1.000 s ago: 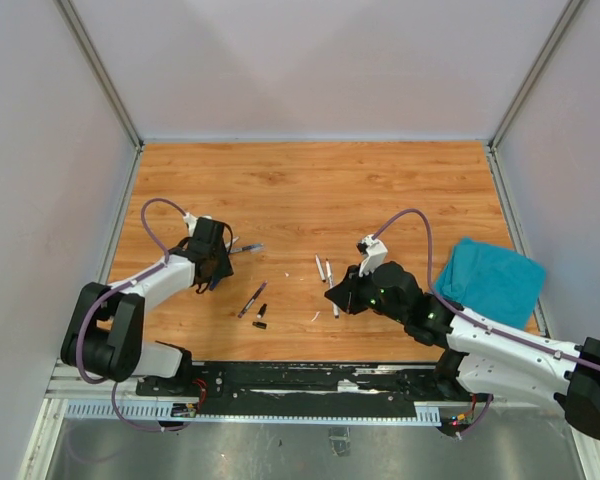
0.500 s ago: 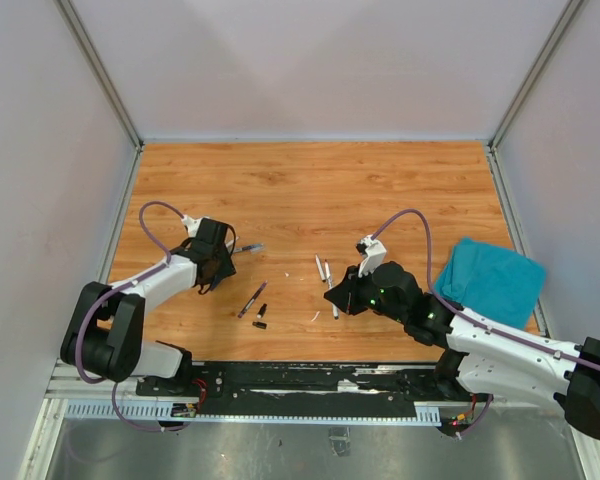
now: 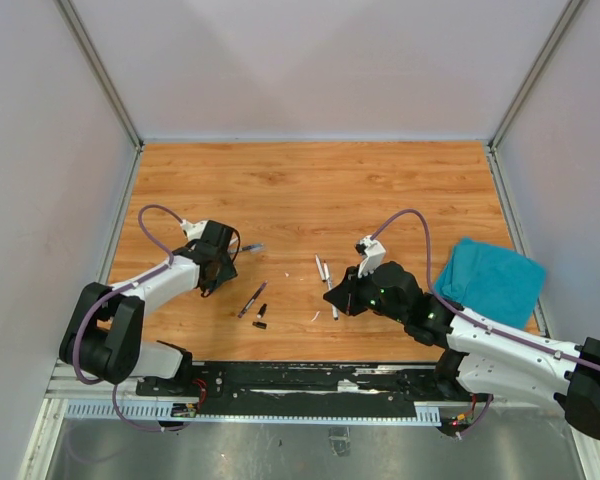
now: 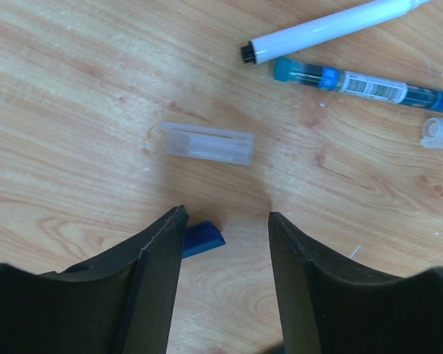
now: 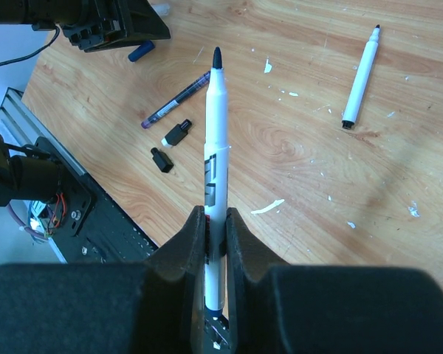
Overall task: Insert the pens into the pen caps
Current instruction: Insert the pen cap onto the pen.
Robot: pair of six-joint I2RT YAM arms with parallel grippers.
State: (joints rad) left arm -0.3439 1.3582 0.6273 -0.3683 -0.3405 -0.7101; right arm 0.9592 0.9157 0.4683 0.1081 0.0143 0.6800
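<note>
Over the table (image 3: 310, 180), top view: a dark pen (image 3: 252, 299) and black caps (image 3: 261, 316) lie loose between the arms, and nothing looks joined yet. Left wrist: left jaws apart and empty, clear cap (image 4: 207, 142) just ahead, blue cap (image 4: 203, 238) beside one finger. Right wrist: right jaws clamped on a white pen (image 5: 214, 133) with its tip bare, so capping seems not yet begun.

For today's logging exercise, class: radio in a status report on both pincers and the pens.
Right pincer shut on white pen, tip pointing outward. Left pincer open, clear cap just ahead. Blue cap beside one finger, ungripped.
</note>
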